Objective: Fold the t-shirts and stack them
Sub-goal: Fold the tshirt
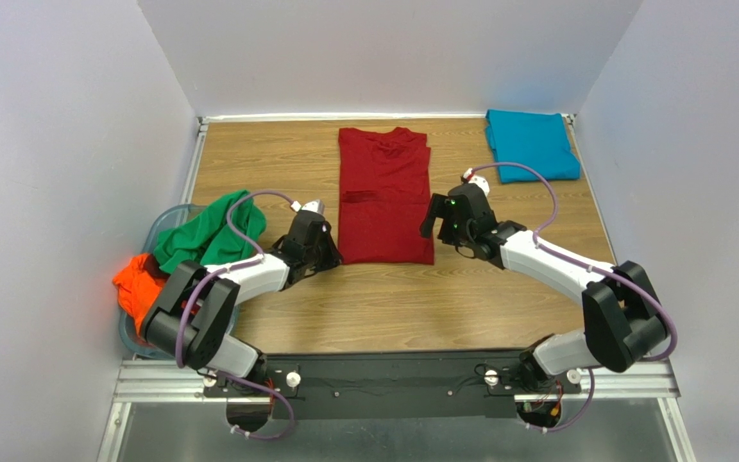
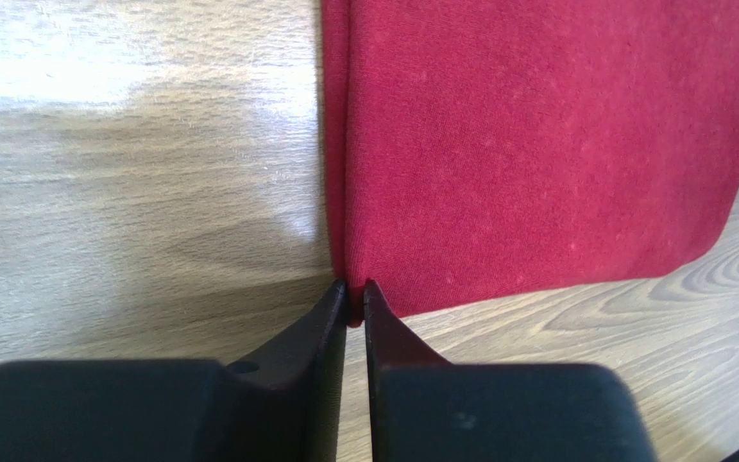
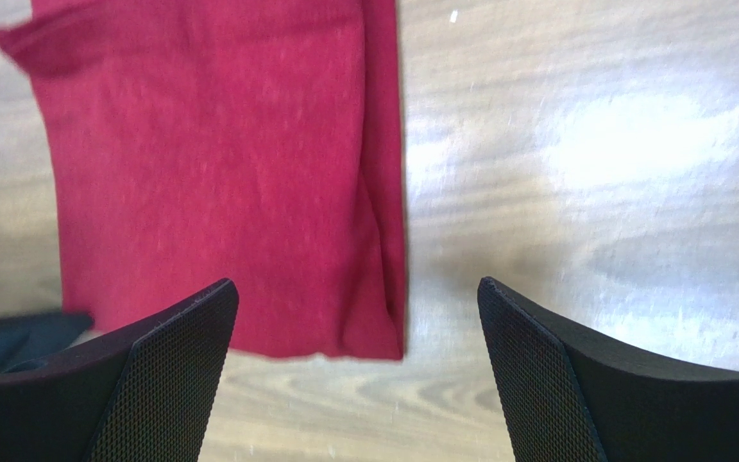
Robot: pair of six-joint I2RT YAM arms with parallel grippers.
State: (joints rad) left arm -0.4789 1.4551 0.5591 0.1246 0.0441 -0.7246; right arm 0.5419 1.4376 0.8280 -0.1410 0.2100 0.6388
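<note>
- Left gripper (image 2: 355, 289): jaws almost together, pinching the near-left corner of the dark red t-shirt (image 2: 537, 144), which lies folded mid-table (image 1: 393, 308).
- Right gripper (image 3: 356, 284): jaws wide apart at the near-right corner.
- Bin (image 1: 158, 223), left edge: green t-shirt (image 1: 205, 236) and orange t-shirt (image 1: 137, 284), spilling over the rim.
- Teal-blue t-shirt (image 1: 532, 144): folded, far-right corner.
- Both arms: elbows out, reaching inward, low.

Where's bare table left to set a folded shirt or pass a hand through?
Biggest free patch: far-left table, between back wall and red shirt. Also the near strip between its hem and the arm bases. Narrow gap between it and the teal shirt. Crowded: left edge, green shirt and orange shirt heaped; left hand and right hand flank the red hem.
</note>
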